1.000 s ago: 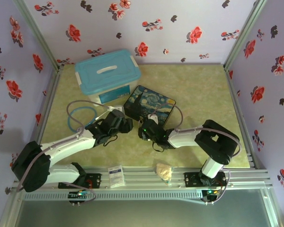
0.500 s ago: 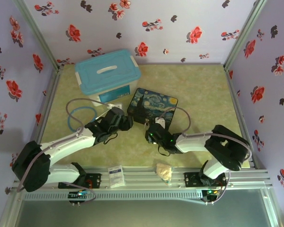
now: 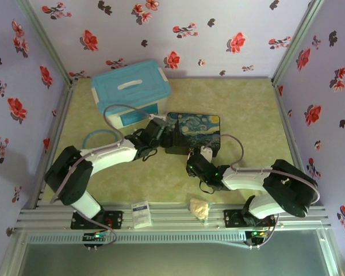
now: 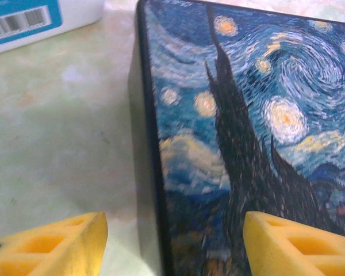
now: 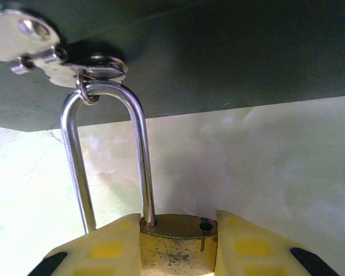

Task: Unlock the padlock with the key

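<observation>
Right gripper [image 5: 178, 256] clamped on the padlock [image 5: 175, 230], its shackle [image 5: 141, 149] rising beyond the jaws through the clasp [image 5: 98, 69]; left gripper [image 4: 175, 241] parted astride the box [image 4: 247, 115] edge; unlocking apparently done.

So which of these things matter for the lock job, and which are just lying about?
Job: padlock, held by right tool; starry-night box it hangs from; left tool at box.
Lying about: blue-lidded tub, blue ring, beige wrapper, white packet.
</observation>
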